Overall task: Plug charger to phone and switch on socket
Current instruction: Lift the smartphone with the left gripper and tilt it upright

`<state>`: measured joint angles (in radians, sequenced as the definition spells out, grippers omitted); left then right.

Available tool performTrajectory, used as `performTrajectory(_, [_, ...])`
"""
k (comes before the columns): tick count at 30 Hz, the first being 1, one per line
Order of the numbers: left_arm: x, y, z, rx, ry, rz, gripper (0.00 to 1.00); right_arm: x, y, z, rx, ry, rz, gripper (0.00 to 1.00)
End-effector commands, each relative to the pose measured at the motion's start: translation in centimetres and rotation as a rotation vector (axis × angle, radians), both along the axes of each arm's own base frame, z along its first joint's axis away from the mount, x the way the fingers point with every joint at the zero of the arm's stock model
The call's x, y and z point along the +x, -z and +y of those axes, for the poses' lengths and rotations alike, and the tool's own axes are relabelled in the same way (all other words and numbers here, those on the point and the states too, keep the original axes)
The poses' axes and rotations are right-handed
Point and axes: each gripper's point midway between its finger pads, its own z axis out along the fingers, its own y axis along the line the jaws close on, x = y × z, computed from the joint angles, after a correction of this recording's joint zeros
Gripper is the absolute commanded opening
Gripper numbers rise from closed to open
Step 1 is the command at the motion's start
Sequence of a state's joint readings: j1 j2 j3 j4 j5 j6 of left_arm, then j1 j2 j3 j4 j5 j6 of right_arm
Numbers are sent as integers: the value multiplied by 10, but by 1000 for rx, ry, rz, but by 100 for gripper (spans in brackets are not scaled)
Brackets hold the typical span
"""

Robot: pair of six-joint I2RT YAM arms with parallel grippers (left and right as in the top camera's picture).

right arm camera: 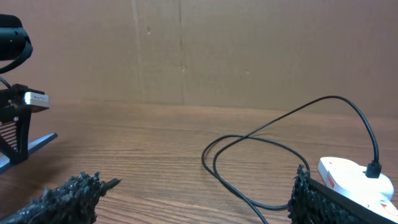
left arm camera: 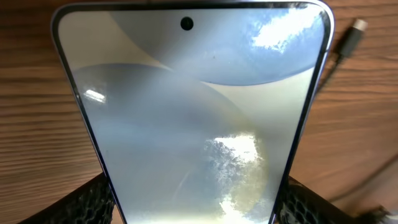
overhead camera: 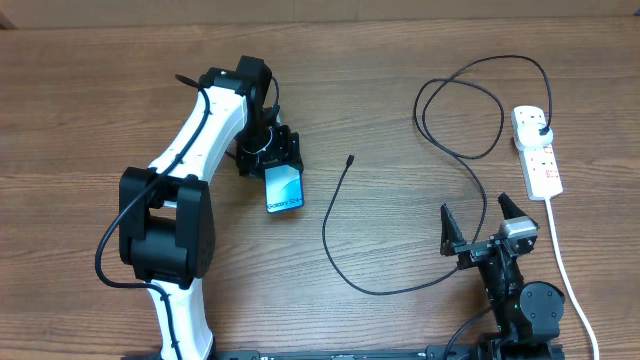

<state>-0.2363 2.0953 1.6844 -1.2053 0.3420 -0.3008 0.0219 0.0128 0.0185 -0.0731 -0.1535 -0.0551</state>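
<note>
The phone (overhead camera: 284,190) is held in my left gripper (overhead camera: 268,157), left of the table's middle, screen up; in the left wrist view the phone (left arm camera: 193,112) fills the frame between the fingers. The charger cable (overhead camera: 345,240) lies loose, its connector tip (overhead camera: 350,158) to the right of the phone, also seen in the left wrist view (left arm camera: 353,35). Its black plug (overhead camera: 543,129) sits in the white socket strip (overhead camera: 537,150) at the far right. My right gripper (overhead camera: 482,226) is open and empty near the front right; the cable (right arm camera: 249,168) and socket (right arm camera: 354,177) lie ahead of it.
The socket's thick white cord (overhead camera: 560,260) runs down the right side past my right arm's base. A cardboard wall (right arm camera: 199,50) stands behind the table. The cable loops (overhead camera: 465,110) lie at the back right.
</note>
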Motion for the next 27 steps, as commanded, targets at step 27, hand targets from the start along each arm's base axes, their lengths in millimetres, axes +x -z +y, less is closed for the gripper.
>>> performTrajectory(27, [-19, -23, -28, -153, -114, 146, 72, 0, 2, 2, 2, -10, -2, 100])
